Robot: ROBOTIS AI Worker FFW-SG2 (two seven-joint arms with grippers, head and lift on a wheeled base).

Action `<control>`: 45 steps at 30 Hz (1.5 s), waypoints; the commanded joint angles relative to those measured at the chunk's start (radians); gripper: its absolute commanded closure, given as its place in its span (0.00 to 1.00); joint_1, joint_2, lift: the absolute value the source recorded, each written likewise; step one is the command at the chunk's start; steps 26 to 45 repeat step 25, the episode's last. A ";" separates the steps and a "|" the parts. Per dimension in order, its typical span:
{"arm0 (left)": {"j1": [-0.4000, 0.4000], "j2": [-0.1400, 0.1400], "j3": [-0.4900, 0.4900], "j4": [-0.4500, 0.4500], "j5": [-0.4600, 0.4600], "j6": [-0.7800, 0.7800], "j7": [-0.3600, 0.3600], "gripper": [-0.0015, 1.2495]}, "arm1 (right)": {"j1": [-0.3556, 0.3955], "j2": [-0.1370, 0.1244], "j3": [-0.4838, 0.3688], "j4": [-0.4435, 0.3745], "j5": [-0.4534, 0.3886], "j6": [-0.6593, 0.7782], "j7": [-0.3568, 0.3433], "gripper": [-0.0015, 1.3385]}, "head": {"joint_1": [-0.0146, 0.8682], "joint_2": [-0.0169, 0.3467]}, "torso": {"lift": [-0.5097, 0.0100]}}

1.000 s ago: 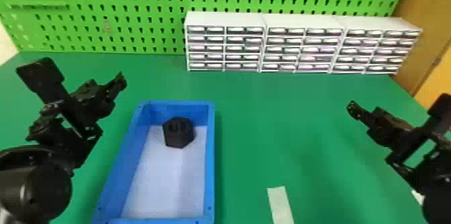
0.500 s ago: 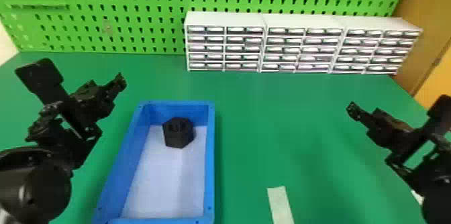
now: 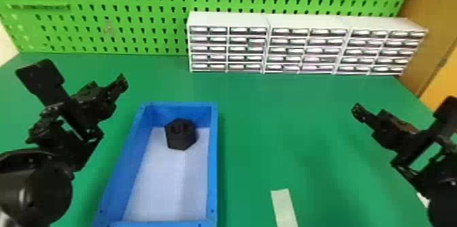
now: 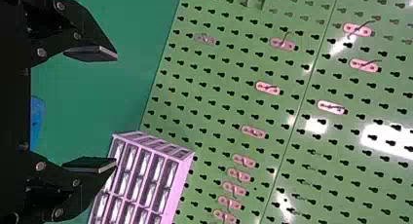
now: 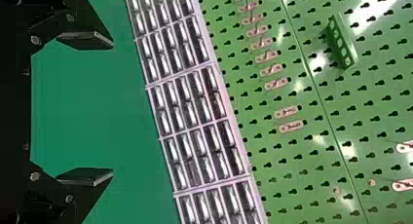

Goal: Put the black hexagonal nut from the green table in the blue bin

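Green table (image 3: pixel 289 141) is stretching back to the board (image 3: pixel 132 44), with white drawers (image 3: pixel 227 19) standing along its foot. Above it, the left gripper (image 4: pixel 116 108) is hanging beside the bin (image 3: pixel 213 161), fingers spread wide, holding and touching nothing. Well over to the right, the right gripper (image 5: pixel 112 108) is hanging just as wide and just as empty. Between them, nearer the left one, the bin is holding the nut (image 3: pixel 181 134), which is lying on the pale floor near the far wall. Placing is looking finished, so the careful way is letting the nut lie, parking both arms, and giving the rim a generous berth if either is moving off.
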 commanded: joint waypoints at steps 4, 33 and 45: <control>0.000 0.000 0.000 0.000 0.000 0.000 0.000 0.38 | 0.000 0.001 0.000 0.000 0.000 0.000 0.000 0.26 | 0.80 0.07 | 0.79; 0.000 0.000 0.000 0.000 0.000 0.000 0.000 0.38 | -0.001 0.001 -0.003 0.000 0.003 0.000 0.000 0.26 | 0.80 0.07 | 0.79; 0.000 0.000 0.000 0.000 0.000 0.000 0.000 0.38 | -0.001 0.001 -0.003 0.000 0.003 0.000 0.000 0.26 | 0.80 0.07 | 0.79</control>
